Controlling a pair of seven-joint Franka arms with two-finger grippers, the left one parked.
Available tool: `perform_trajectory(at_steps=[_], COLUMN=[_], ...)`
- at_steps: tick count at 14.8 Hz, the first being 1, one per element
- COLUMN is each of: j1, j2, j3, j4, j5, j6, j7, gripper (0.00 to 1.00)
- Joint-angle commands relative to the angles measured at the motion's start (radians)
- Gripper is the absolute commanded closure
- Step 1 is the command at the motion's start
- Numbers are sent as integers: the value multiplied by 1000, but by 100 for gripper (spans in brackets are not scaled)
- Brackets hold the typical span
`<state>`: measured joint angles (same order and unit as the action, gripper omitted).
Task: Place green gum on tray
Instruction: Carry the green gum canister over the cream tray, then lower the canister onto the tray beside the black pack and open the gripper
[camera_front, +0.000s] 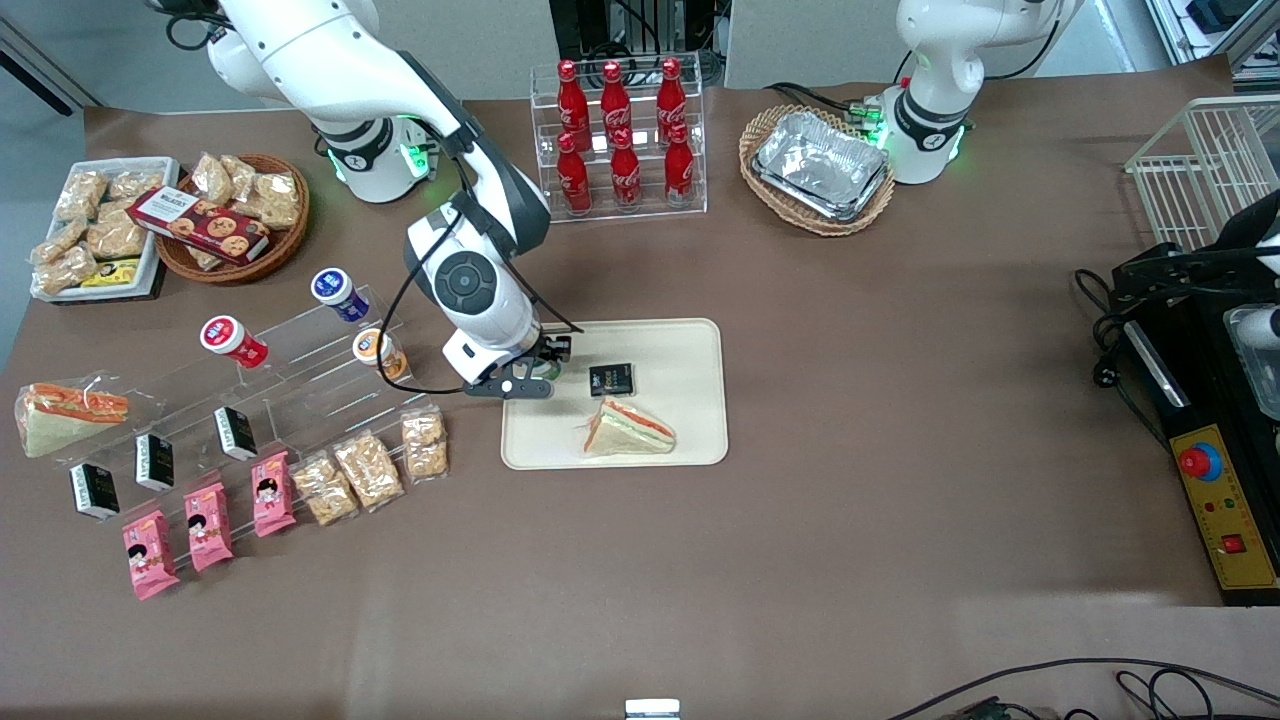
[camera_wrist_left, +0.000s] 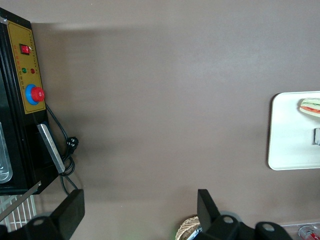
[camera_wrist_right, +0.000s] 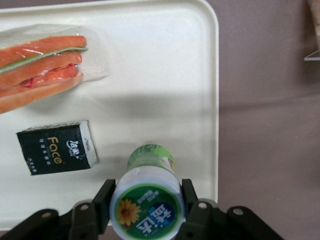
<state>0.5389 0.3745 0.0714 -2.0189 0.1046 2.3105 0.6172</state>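
gripper (camera_wrist_right: 146, 210) clamped on green gum (camera_wrist_right: 148, 192) | upright, long axis vertical, cap up | over tray (camera_wrist_right: 165, 60)

Surface (camera_front: 850, 420): matt brown cloth, smooth. Tray (camera_front: 690, 440), centre of front view: cream plastic, satin. Green gum (camera_wrist_right: 147, 200): glossy plastic body, white cap with printed label; gripper (camera_wrist_right: 147, 212) jaws clamped on the cap are matt black. Sandwich (camera_wrist_right: 42, 67): clear shiny film wrap. Black box (camera_wrist_right: 56, 146): matt printed card. Upper centre of front view: crinkled shiny foil trays (camera_front: 822, 165) in a woven wicker basket (camera_front: 760, 135).
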Motion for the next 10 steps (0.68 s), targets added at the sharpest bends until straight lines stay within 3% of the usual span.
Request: perform_trajectory(at_steps=[1, 3, 4, 6, 10], j1=[45, 46, 46, 47, 39], j2=[33, 37, 37, 37, 24], j3=[-7, -7, -8, -9, -13], j4=[-4, -3, -3, -3, 5], j5=[7, 7, 7, 7, 7], j6=[69, 70, 70, 70, 57], j7=[67, 68, 72, 73, 79], gripper=[64, 56, 24, 3, 1])
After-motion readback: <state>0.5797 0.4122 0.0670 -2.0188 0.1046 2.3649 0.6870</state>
